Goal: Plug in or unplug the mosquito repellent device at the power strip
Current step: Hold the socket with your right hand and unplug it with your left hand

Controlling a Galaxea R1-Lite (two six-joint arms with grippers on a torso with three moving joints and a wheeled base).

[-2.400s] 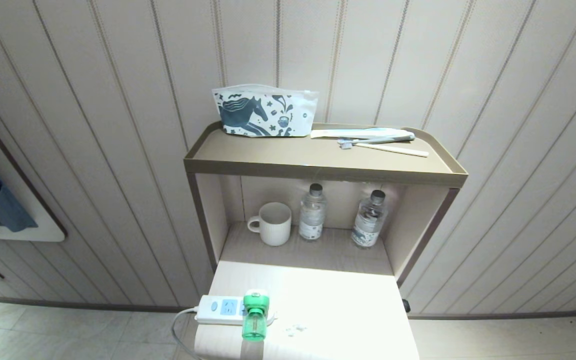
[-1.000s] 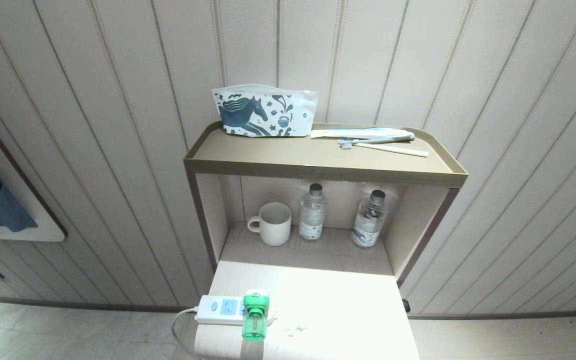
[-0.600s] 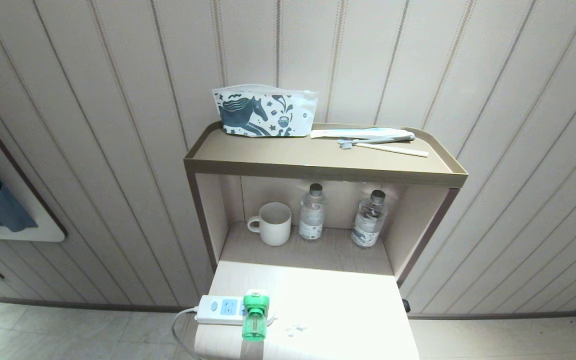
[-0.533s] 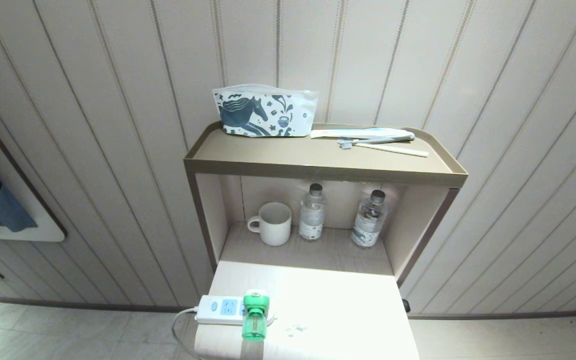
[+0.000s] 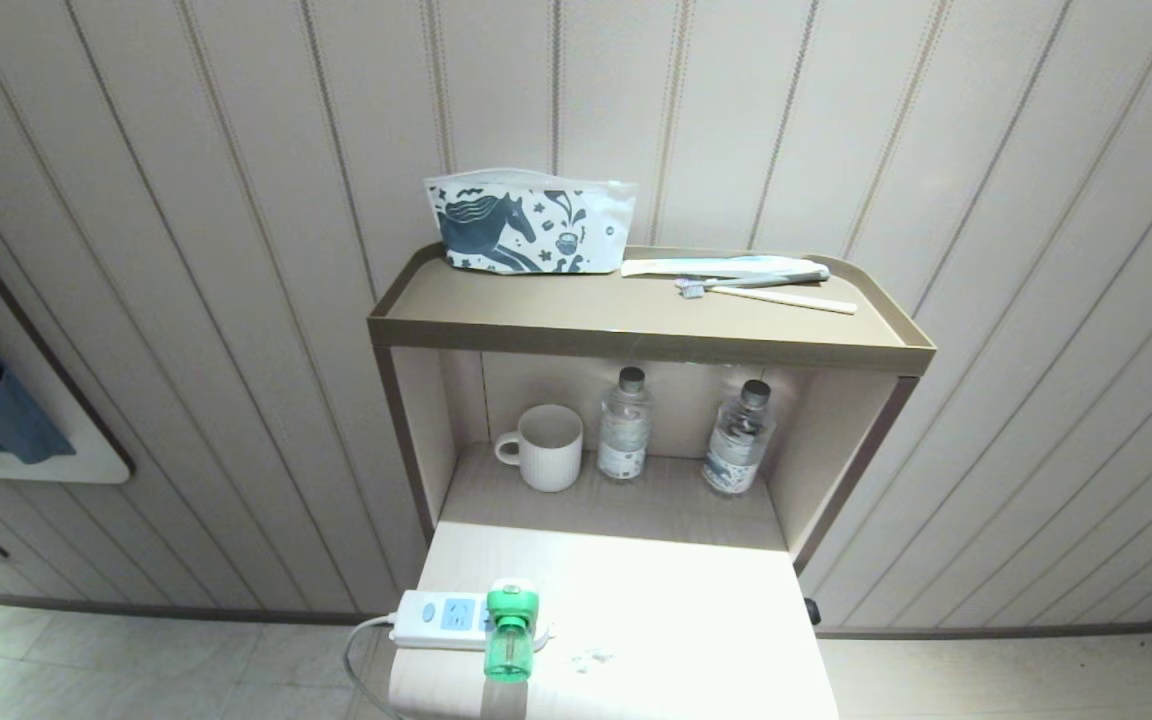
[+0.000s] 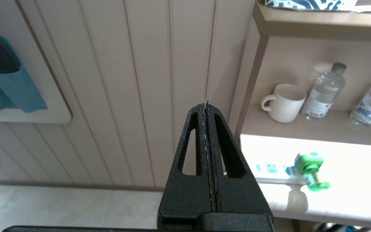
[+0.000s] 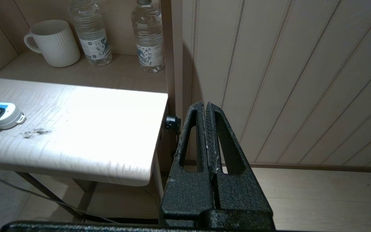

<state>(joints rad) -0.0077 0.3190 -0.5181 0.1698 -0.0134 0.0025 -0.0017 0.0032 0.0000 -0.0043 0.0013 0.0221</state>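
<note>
**2 grippers closed, device still plugged in**

2 grippers appear only in the wrist views. The left gripper (image 6: 206,106) has its fingers pressed together, empty, off the table's left edge, well apart from the mosquito repellent device (image 5: 511,628). The right gripper (image 7: 205,108) is likewise pinched closed, parked off the table's right side. Nothing on the table (image 5: 676,600) has shifted over the last seconds: the device sits plugged into the power strip (image 5: 441,617). Unplugging likely comes next.

Bright green mosquito repellent device (image 5: 511,630), white power strip (image 5: 436,617) — light-blue sockets, horse-print pouch (image 5: 526,222)
</note>
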